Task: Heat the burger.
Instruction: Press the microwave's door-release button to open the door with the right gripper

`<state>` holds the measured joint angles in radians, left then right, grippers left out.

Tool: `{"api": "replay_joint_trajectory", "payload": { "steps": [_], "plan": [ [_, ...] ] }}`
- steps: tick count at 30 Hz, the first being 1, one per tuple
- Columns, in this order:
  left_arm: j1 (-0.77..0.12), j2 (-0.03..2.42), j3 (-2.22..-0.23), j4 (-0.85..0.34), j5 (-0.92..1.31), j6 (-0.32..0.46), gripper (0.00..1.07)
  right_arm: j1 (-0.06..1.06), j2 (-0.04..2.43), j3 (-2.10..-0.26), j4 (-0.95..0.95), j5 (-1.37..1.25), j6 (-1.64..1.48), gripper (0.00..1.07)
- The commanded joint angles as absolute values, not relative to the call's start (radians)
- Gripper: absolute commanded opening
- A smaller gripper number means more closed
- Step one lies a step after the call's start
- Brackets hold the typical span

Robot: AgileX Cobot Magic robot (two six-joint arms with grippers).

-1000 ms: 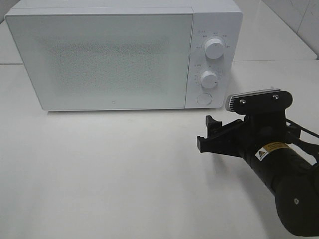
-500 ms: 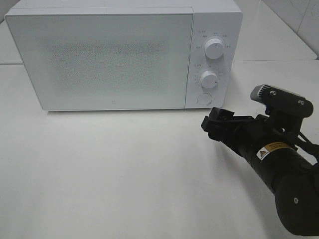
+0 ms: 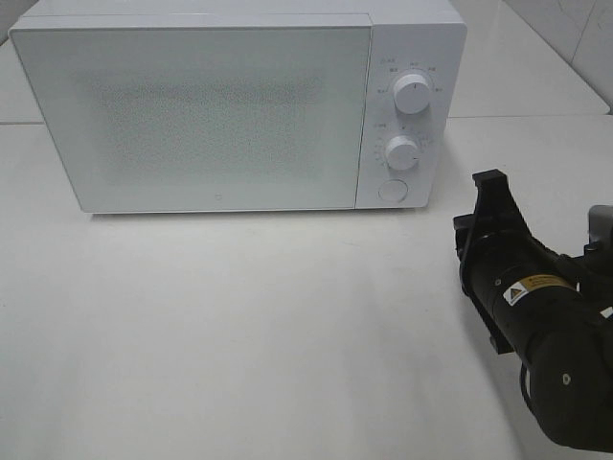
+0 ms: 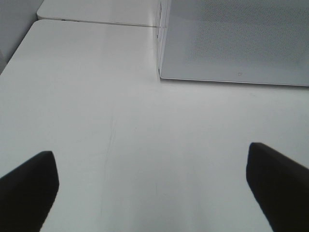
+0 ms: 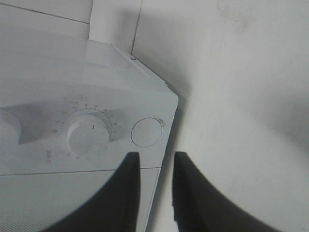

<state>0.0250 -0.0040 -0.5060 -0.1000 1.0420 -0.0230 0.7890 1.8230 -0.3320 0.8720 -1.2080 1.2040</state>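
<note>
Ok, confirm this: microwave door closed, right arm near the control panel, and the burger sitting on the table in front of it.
Wrong on the burger: no view shows one. The exterior high view shows the microwave door closed, the right gripper near the control panel, and bare table in front.

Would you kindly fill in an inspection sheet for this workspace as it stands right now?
Surface: white table, bare in front of the microwave.
Job's things: burger not in view; white microwave with door shut, two dials and a round button.
Clutter: nothing seen.
End effectors: right end effector empty, fingers nearly together, aimed toward the button without touching it; left end effector open and empty, over the table left of the microwave.
Cables: dark cable stub at the right arm, partly cut off by the frame edge.
Surroundings: tiled wall at upper right.
</note>
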Motion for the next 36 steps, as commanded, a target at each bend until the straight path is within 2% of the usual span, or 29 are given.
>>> {"api": "replay_joint_trajectory", "payload": {
  "steps": [1, 16, 27, 36],
  "plan": [
    [0.028, -0.021, -0.506, -0.104, 1.031, -0.026, 1.0, 0.792, 1.818, -0.342, 0.88, -1.292, 1.304, 0.0],
    [0.028, -0.021, -0.506, -0.104, 1.031, -0.026, 1.0, 0.789, 1.818, -0.373, 0.915, -1.231, 1.354, 0.0],
    [0.028, -0.021, -0.506, -0.104, 1.031, -0.026, 1.0, 0.731, 1.819, -0.393, 0.875, -1.186, 1.355, 0.0],
    [0.028, -0.021, -0.506, -0.104, 1.031, -0.026, 1.0, 0.732, 1.906, -0.428, 0.858, -1.188, 1.442, 0.0]
  ]
}}
